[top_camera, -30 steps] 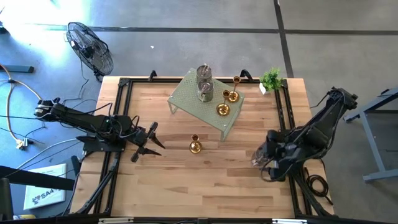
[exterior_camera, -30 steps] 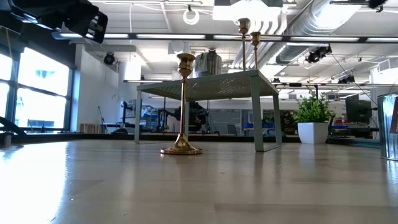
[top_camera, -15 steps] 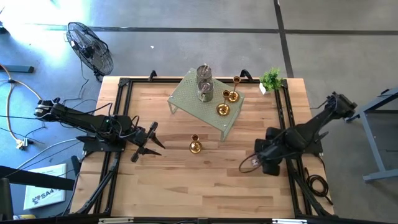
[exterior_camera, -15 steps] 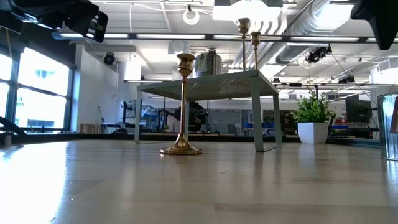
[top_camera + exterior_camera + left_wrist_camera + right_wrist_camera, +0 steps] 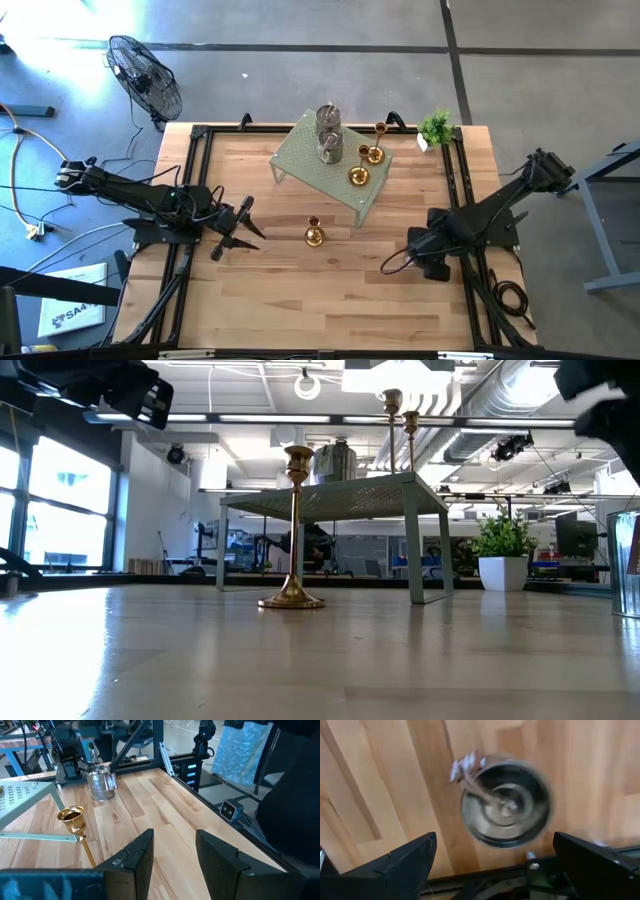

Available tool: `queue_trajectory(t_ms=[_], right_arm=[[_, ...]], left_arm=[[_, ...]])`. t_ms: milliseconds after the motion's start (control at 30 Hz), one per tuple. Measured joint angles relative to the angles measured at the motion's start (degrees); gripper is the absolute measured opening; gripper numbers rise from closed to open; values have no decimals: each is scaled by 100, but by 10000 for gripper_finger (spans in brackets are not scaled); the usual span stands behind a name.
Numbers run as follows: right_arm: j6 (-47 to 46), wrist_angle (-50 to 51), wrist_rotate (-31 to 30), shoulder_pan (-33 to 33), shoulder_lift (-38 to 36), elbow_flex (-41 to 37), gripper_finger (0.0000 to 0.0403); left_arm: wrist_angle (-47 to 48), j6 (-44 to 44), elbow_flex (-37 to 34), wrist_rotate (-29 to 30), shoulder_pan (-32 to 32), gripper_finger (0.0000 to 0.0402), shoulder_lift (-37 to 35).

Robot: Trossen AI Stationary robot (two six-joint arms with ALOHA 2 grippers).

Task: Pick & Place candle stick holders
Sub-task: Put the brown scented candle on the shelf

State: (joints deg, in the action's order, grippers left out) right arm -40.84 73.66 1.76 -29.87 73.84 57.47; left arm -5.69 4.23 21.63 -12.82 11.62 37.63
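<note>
A grey-silver cup stands on its base on the table by the right rail; it also shows in the left wrist view (image 5: pixel 101 782). My right gripper (image 5: pixel 494 842) hangs open above it, pointing down, one finger to each side. A gold candle stick holder (image 5: pixel 314 235) stands upright mid-table. On the pale green rack (image 5: pixel 300 160) stand two silver cups (image 5: pixel 329 145) and two gold holders (image 5: pixel 358 175). My left gripper (image 5: pixel 240 225) waits open near the left side, level, holding nothing.
A small potted plant (image 5: pixel 436 125) stands at the far right corner. Black rails (image 5: pixel 195 190) run along the table's left and right sides. Bare wood lies in front of the rack and toward the near edge. A fan (image 5: pixel 145 75) stands on the floor beyond the table.
My right gripper has sunk toward the table and shifted a little toward the table's left, tipping until it points straight down over the silver cup. Its fingers have stayed open.
</note>
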Motion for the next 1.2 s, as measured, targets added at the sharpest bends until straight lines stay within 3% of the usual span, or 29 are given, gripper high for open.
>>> queue_trajectory(t_ms=[333, 1200], right_arm=[[91, -704, 72, 2, -28, -823, 394], [-74, -740, -472, 168, -8, -749, 394]], left_arm=[[-23, 4, 0, 0, 0, 143, 0], [-21, -1, 0, 205, 2, 143, 0]])
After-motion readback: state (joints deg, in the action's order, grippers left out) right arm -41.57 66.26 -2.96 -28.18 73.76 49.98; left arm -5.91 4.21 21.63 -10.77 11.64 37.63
